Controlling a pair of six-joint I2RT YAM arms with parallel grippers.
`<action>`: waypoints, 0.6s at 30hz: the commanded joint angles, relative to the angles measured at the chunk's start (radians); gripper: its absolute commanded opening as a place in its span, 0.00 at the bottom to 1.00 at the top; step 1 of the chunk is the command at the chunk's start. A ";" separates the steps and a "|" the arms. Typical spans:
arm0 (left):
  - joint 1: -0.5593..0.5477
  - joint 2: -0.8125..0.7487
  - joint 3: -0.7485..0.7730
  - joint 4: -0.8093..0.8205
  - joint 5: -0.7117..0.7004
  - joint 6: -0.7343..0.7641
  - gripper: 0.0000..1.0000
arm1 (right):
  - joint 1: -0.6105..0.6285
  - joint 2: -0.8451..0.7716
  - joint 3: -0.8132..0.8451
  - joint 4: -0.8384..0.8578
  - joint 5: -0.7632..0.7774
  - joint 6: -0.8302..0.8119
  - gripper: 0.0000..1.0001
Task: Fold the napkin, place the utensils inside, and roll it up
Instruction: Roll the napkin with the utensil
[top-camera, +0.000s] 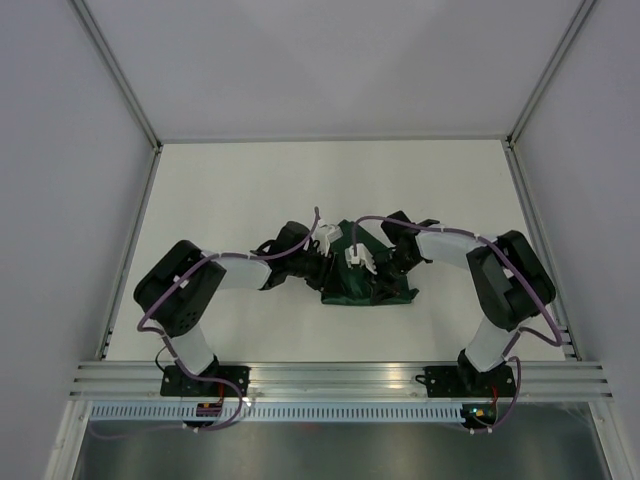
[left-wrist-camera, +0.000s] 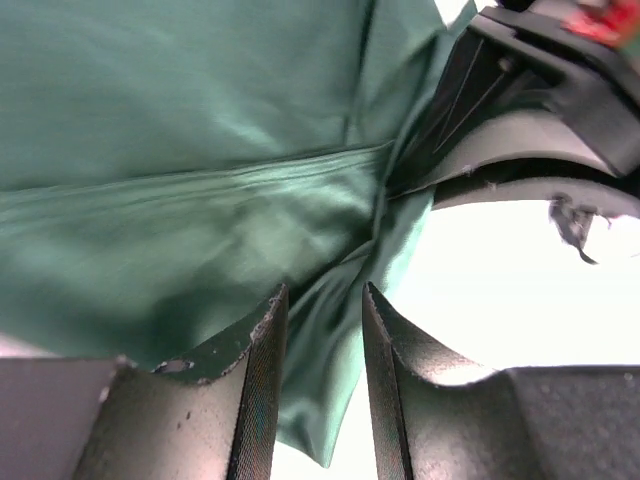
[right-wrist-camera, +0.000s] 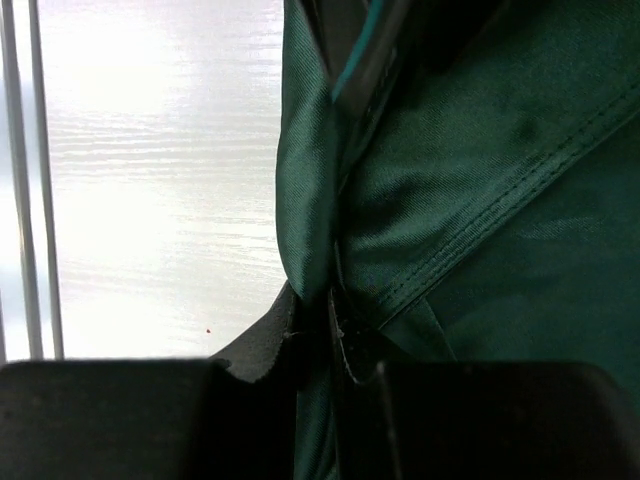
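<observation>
The dark green napkin (top-camera: 365, 283) lies bunched and partly lifted at the middle of the table, between both grippers. My left gripper (top-camera: 322, 268) is at its left side. In the left wrist view its jaws (left-wrist-camera: 322, 298) stand apart, and a hanging fold of napkin (left-wrist-camera: 200, 180) lies loosely between them, with light showing beside the right finger (left-wrist-camera: 385, 370). My right gripper (top-camera: 386, 266) is at the napkin's right side. In the right wrist view it (right-wrist-camera: 315, 322) is shut on a pinched fold of napkin (right-wrist-camera: 470, 200). The orange-red utensil is not clearly in view.
The white table (top-camera: 250, 190) is walled by grey panels with metal frame rails (top-camera: 120, 280) at left and right and a rail along the near edge. The other arm's black and grey body (left-wrist-camera: 530, 140) sits close at the upper right of the left wrist view, with a small blurred red patch (left-wrist-camera: 600, 18).
</observation>
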 joint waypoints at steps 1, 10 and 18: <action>0.004 -0.136 -0.077 0.114 -0.178 -0.033 0.41 | -0.035 0.111 0.019 -0.149 -0.003 -0.100 0.07; -0.113 -0.377 -0.300 0.303 -0.481 0.128 0.41 | -0.087 0.255 0.140 -0.272 -0.046 -0.142 0.07; -0.421 -0.318 -0.280 0.338 -0.891 0.398 0.42 | -0.109 0.352 0.229 -0.352 -0.058 -0.145 0.08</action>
